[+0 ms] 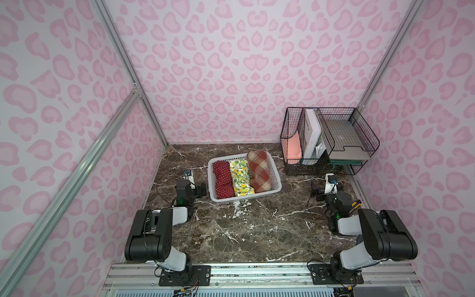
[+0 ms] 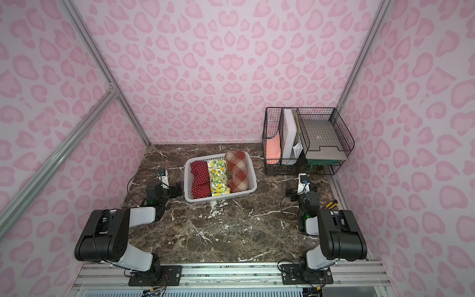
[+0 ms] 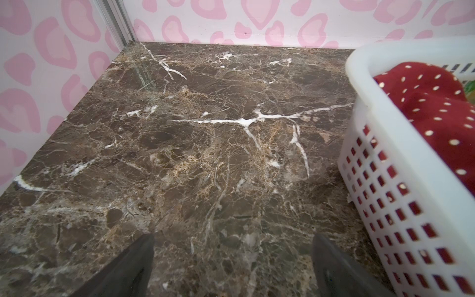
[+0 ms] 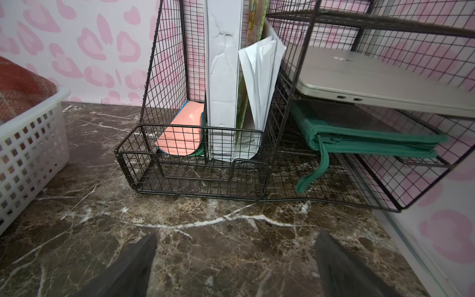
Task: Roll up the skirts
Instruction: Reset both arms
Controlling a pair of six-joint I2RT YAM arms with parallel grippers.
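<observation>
Left wrist view: the left claw (image 3: 234, 236) hangs over the bare marble surface (image 3: 180, 154), its jaws spread wide with nothing between them. One white lattice basket (image 3: 385, 180) stands just beside this claw, on its right. One red polka-dot skirt (image 3: 424, 108) shows over the rim. The basket's wall stands between claw and cloth.

Right wrist view: the right claw (image 4: 237, 234) is also spread wide and empty above the surface. Directly ahead of it stands one black wire organiser (image 4: 195, 154). It holds one pink folder (image 4: 180, 136), one white binder (image 4: 223, 77), loose white papers (image 4: 259, 77), one silver laptop (image 4: 372, 79) on an upper tray and one green zip pouch (image 4: 372, 138) beneath it. Off to this claw's left, a basket corner shows with the plaid skirt (image 4: 23, 82) inside.

Both top views show three skirts bundled side by side in the one basket. The red polka-dot skirt lies nearest the left claw, the lemon-print skirt (image 1: 240, 177) is in the middle, and the plaid skirt is nearest the right claw. The basket sits between the two claws, close to the left one and well apart from the right one. The organiser stands beyond the right claw.
</observation>
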